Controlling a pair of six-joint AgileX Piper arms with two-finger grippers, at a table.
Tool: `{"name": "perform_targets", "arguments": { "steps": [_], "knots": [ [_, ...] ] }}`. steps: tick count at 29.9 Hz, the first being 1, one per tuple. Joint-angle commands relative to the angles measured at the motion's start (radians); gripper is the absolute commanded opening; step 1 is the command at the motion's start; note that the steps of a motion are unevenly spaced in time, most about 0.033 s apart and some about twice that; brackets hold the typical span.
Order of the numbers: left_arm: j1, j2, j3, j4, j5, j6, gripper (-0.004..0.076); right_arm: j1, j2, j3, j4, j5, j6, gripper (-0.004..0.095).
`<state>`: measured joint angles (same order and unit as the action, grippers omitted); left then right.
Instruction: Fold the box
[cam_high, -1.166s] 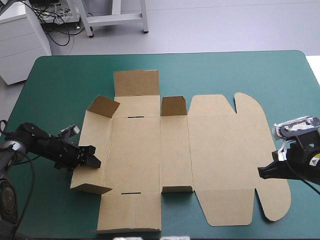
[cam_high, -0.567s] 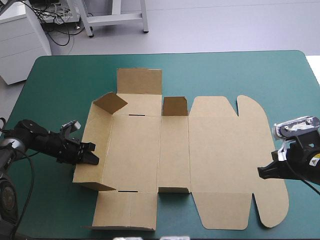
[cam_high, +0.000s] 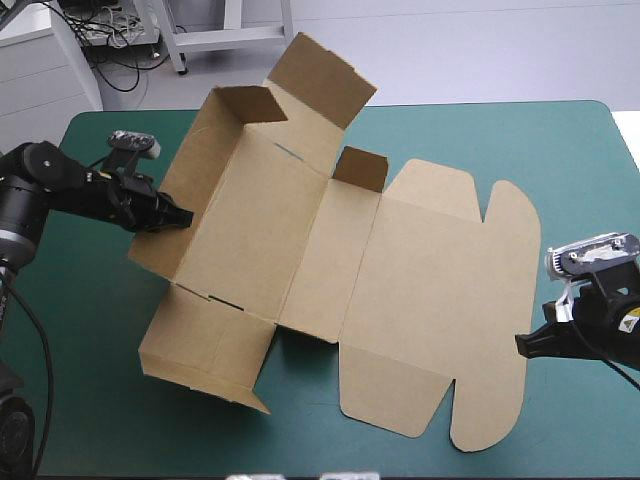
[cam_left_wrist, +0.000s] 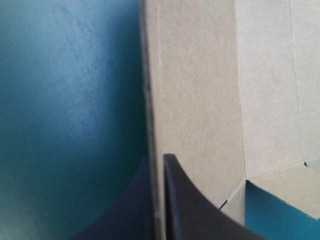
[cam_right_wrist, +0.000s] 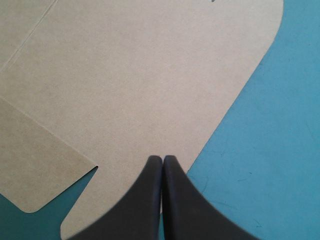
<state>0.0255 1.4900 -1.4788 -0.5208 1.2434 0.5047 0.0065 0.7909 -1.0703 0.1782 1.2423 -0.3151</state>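
Note:
The brown box is a cut sheet with its left part lifted off the table and tilted. Its left wall, end flaps and far flap stand up, while the lid part lies flat toward the right. My left gripper is shut on the left wall's edge, and in the left wrist view the board runs between the fingers of the left gripper. My right gripper is shut at the lid's right edge. In the right wrist view, the right gripper points over the lid board.
The teal-green cover shows to the far right of the box, along the near edge and under the lifted left side. The table's left edge is close behind my left arm.
My left gripper has risen and moved toward the far edge with the left wall in it. The box's left part has tipped up and the whole sheet has turned. The right gripper has stayed put.

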Motion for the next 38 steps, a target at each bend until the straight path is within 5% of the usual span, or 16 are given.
{"name": "perform_targets", "arguments": {
  "steps": [1, 27, 38],
  "knots": [
    [-0.103, -0.044, -0.147, 0.037, -0.007, -0.019, -0.0032, -0.002, -0.007, -0.023, 0.009, -0.017, -0.005, -0.0018],
    [-0.75, 0.012, -0.213, 0.845, -0.423, 0.072, -0.0033, -0.002, -0.087, -0.024, 0.007, -0.06, 0.06, -0.0018],
    [-0.9, -0.007, 0.027, 1.373, -0.604, -0.269, -0.0032, -0.002, -0.087, -0.024, 0.006, -0.067, 0.065, -0.0018]
  ]
}}
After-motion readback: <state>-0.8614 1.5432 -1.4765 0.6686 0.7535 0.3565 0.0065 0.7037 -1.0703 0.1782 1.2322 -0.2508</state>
